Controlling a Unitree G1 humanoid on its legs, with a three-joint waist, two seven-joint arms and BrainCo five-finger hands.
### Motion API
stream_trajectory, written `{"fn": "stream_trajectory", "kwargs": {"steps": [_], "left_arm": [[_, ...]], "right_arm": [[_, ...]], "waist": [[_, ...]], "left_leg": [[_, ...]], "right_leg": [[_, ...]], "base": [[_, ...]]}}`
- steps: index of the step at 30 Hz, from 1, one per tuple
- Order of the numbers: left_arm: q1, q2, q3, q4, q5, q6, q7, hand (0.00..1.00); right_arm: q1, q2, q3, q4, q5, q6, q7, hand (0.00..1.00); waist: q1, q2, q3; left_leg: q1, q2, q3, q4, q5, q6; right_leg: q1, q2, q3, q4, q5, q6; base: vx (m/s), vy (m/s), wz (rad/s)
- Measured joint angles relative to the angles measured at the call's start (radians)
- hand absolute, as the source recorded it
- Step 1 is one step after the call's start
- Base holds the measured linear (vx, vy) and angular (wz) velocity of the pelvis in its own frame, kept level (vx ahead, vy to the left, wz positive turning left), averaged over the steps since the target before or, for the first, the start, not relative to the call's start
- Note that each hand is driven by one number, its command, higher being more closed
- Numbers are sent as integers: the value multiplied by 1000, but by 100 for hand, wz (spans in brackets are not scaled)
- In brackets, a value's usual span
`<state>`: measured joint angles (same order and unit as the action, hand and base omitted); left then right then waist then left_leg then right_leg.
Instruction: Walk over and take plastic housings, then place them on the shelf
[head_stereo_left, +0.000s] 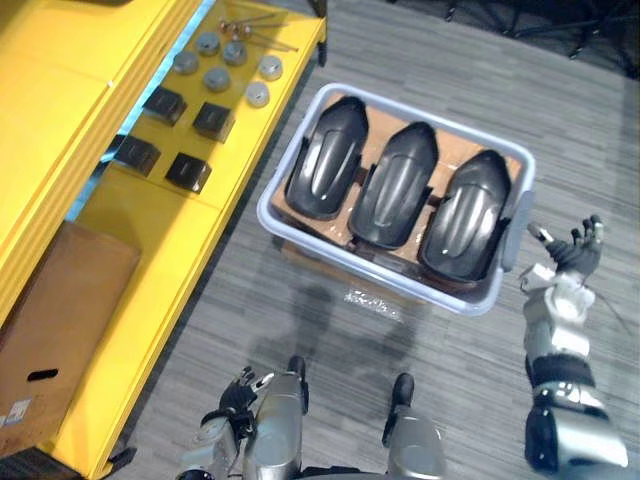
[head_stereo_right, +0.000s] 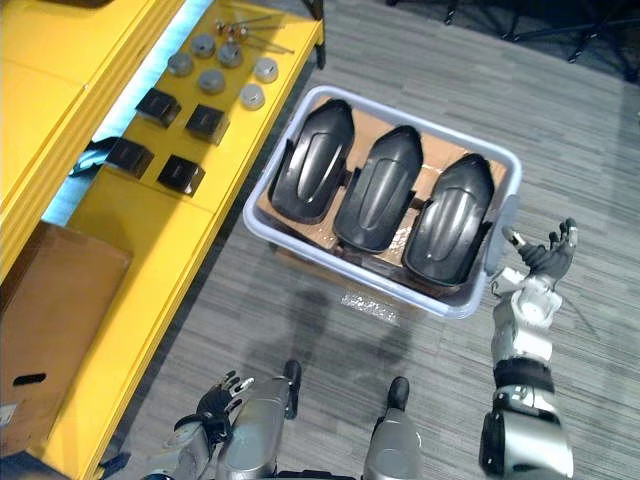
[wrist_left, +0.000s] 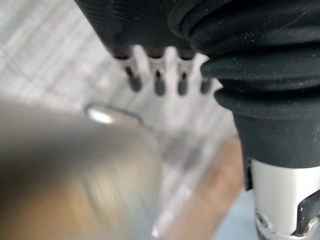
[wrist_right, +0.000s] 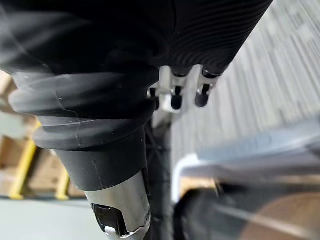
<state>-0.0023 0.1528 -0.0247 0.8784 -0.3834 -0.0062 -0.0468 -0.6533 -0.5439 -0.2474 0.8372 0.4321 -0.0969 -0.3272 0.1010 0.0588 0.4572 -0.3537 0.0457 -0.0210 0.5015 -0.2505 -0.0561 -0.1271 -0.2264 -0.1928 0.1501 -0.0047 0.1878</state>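
Three black plastic housings lie side by side in a pale blue bin (head_stereo_left: 430, 118) on a cardboard box: the left housing (head_stereo_left: 328, 160), the middle housing (head_stereo_left: 397, 185) and the right housing (head_stereo_left: 466, 215). My right hand (head_stereo_left: 570, 255) hovers just past the bin's right end, near its handle, open with fingers spread and holding nothing. In the right wrist view the bin's rim (wrist_right: 240, 150) and a dark housing (wrist_right: 210, 215) show beyond the fingers (wrist_right: 175, 95). My left hand (head_stereo_left: 235, 395) hangs low by my side, open and empty, far from the bin.
A yellow shelf (head_stereo_left: 150, 230) runs along the left, close to the bin's left side. On it lie small black blocks (head_stereo_left: 213, 120), several grey discs (head_stereo_left: 217, 78), thin metal rods (head_stereo_left: 255, 25) and a cardboard box (head_stereo_left: 50, 330). Grey floor lies around the bin.
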Motion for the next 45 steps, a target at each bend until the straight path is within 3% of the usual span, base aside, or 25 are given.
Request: {"fn": "stream_trajectory", "kwargs": {"steps": [4,9,12,13,17,22,23,25,28,41,45], "left_arm": [[-9,-6,-50,73,-12,0,-6,0],[-11,-7,-79,95,-50,-11,-15,0],[-30,-6,-108,122,-82,-14,-21,0],[-41,-9,-115,133,-87,-13,-21,0],[-48,-12,-126,144,-102,-17,-20,0],[-57,-8,-157,164,-145,-41,-18,0],[-60,-10,-161,167,-156,-43,-18,0],[-70,-12,-186,173,-161,-45,-17,0],[-72,-13,-193,174,-165,-48,-18,0],[-75,-32,-194,166,-166,-53,-19,0],[-75,-32,-193,158,-167,-67,-19,0]], "right_arm": [[-84,-77,16,135,43,36,-24,0],[-121,-95,18,220,48,81,-22,0],[-152,-148,19,249,46,110,-41,0],[-161,-170,18,249,46,123,-45,100],[-176,-195,17,260,42,144,-40,100],[-222,-241,82,325,-42,150,-5,100],[-237,-256,95,330,-61,163,23,100],[-246,-275,128,339,-95,169,13,100],[-267,-298,168,349,-120,193,22,100],[-307,-299,281,276,-264,214,22,100],[-310,-298,307,240,-366,228,-4,100]], "waist": [[25,51,33],[33,66,39],[38,82,44],[40,92,49],[46,103,52],[53,108,50],[54,115,52],[58,133,54],[67,135,53],[97,147,44],[100,146,44]], "left_leg": [[-62,-5,-22,38,4,7],[-101,-8,-28,60,10,16],[-132,-16,-28,60,25,19],[-141,-21,-29,59,32,21],[-156,-23,-26,58,41,22],[-176,-26,-31,39,62,17],[-191,-31,-37,30,75,15],[-206,-34,-50,29,83,11],[-212,-34,-51,29,87,7],[-234,-33,-59,35,96,4],[-234,-33,-74,35,99,1]], "right_leg": [[-57,-3,-7,54,-5,-2],[-106,-13,-13,113,-33,3],[-147,-25,-13,141,-39,3],[-159,-30,-13,151,-39,3],[-183,-35,-10,166,-38,3],[-219,-40,-12,188,-40,0],[-240,-44,-19,198,-41,-2],[-256,-48,-30,216,-49,-9],[-277,-52,-29,250,-64,-14],[-308,-55,-35,290,-78,-23],[-298,-53,-52,290,-81,-27]], "base": [[-65,17,11],[-78,-12,4],[-66,1,4],[-59,5,8],[-22,2,1],[-14,-18,3],[-25,-42,13],[-20,-41,17],[-19,-44,4],[-8,-15,1],[10,-24,9]]}}
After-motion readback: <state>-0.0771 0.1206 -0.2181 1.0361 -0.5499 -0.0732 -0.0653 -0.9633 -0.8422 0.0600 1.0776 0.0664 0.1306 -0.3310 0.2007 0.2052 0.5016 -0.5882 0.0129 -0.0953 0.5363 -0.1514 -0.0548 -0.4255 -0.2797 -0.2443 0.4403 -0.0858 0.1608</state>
